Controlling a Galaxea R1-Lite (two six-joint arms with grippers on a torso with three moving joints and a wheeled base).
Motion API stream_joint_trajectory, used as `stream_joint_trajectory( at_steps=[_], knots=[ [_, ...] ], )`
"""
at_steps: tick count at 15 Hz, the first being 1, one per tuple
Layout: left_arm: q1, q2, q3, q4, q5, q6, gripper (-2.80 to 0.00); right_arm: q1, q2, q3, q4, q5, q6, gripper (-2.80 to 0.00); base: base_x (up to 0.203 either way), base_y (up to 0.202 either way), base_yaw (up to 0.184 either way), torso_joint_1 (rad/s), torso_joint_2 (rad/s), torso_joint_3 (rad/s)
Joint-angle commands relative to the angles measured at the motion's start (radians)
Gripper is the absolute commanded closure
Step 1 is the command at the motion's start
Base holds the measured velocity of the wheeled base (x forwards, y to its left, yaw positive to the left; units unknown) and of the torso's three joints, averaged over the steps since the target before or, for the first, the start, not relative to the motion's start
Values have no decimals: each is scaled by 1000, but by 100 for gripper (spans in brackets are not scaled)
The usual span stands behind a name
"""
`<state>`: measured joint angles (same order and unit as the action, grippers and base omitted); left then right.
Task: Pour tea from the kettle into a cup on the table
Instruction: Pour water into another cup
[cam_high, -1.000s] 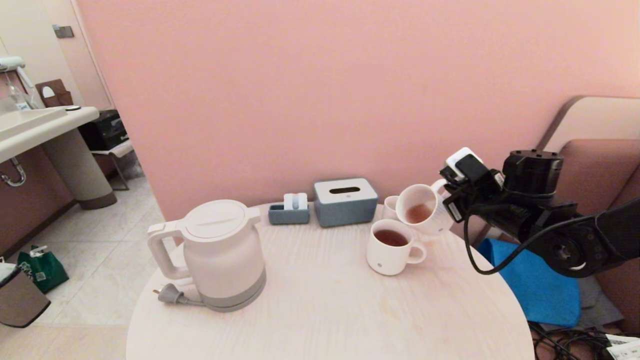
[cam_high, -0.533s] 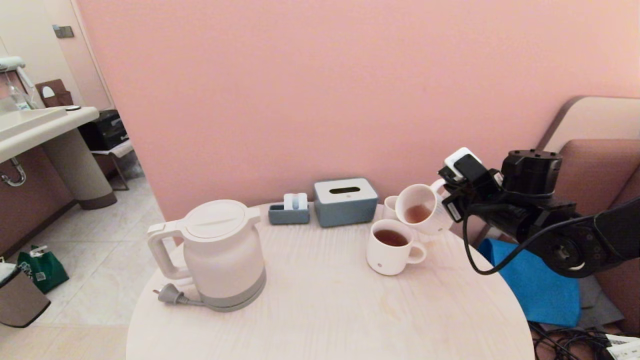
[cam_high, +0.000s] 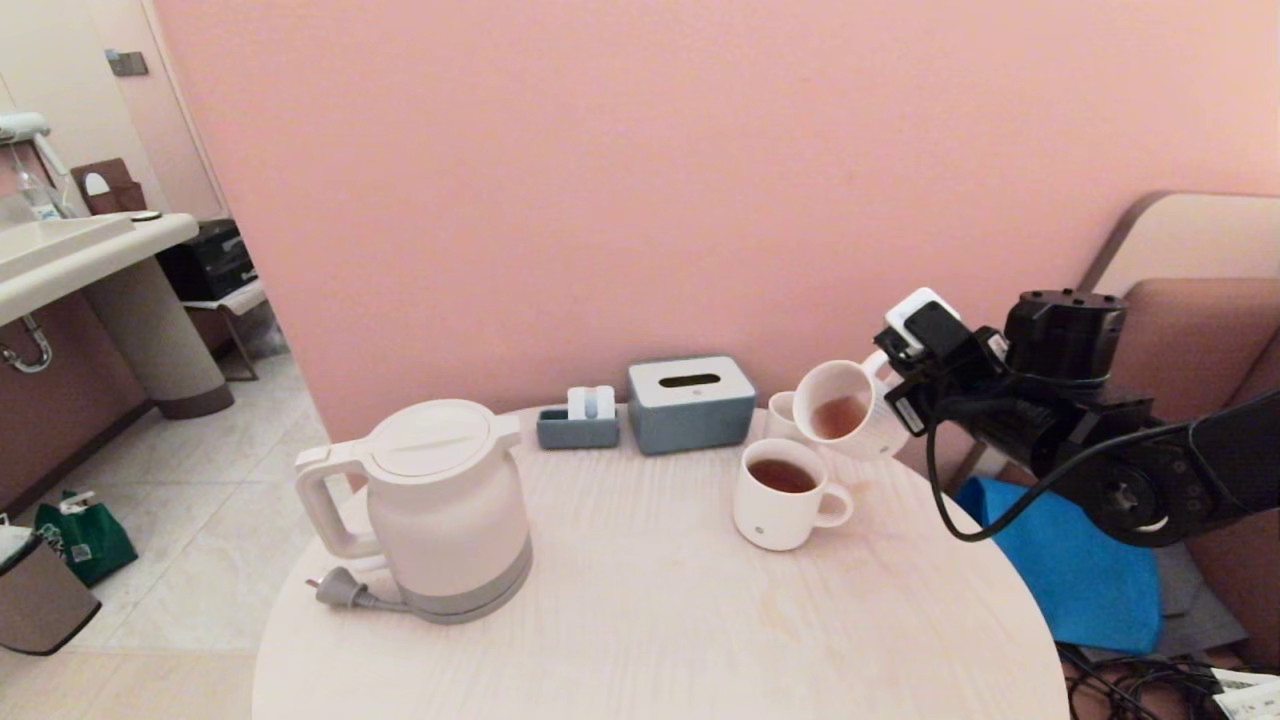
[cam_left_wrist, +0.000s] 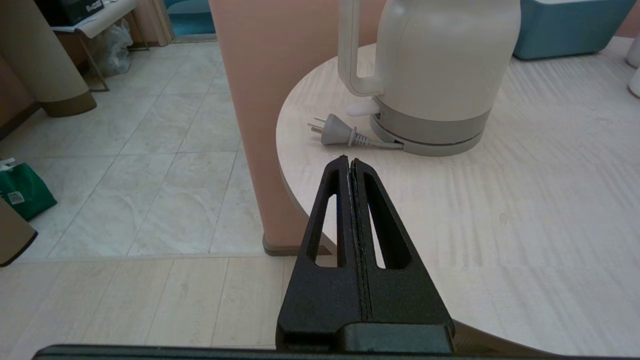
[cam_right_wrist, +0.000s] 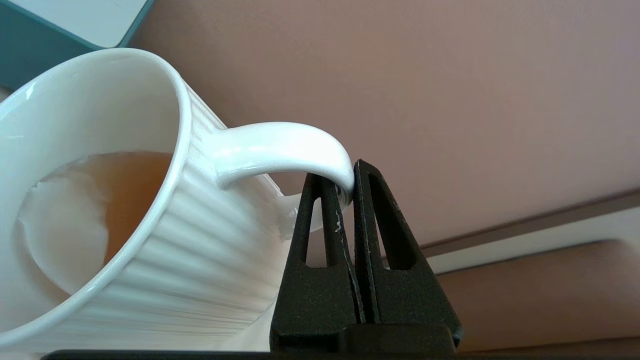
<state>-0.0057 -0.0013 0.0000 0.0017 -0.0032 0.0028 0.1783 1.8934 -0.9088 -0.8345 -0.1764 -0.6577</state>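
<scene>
Head view shows us the right pincer (cam_high: 893, 372) at the far right edge of the tabletop (cam_high: 650, 620), pinching the handle of the cup (cam_high: 846, 408) and holding it in the air, tipped so its mouth faces left and toward us. Set against the picture a second ago, we find the cup a little higher and tipped slightly further, and the black arm behind it has risen with it; nothing else on the tabletop has shifted. Inside the cup the tea (cam_high: 838, 415) lies pooled against the lower wall, pale orange-brown.

Just below and in front of the held cup stands a second mug (cam_high: 785, 494), upright, with darker red-brown tea in it and its handle pointing right. Behind the two, partly hidden, we see a small plain cup (cam_high: 781, 414). The kettle (cam_high: 435, 505) stands on the left part of the tabletop, well apart from the cups, lid on, handle to the left, with its grey plug (cam_high: 340, 588) lying beside the base. At the back edge sit a blue-grey tissue box (cam_high: 690, 403) and a small blue-grey tray (cam_high: 578, 424).

Right wrist view confirms the grip for us: the two black fingers (cam_right_wrist: 320, 240) are pressed onto the outer curve of the white handle, and the ribbed wall of the cup leans away from them.

Left wrist view gives us the left pincer (cam_left_wrist: 350, 165) pressed together and holding nothing, hanging at the near left rim of the tabletop with the kettle beyond it.
</scene>
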Motion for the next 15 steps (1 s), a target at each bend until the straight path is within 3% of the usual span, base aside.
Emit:
stream_joint_trajectory(
  at_steps=[1, 9, 15],
  knots=[
    [1, 1, 0, 0, 0, 0, 0, 6, -4, -2, -5, 0, -20, 0, 0, 0, 0, 0, 0, 0],
    [0, 1, 0, 0, -1, 0, 0, 43, 0, 5, -5, -20, -138, 0, 0, 0, 0, 0, 0, 0],
    [0, 1, 0, 0, 0, 0, 0, 53, 1, 2, -5, -34, -170, 0, 0, 0, 0, 0, 0, 0]
  ],
)
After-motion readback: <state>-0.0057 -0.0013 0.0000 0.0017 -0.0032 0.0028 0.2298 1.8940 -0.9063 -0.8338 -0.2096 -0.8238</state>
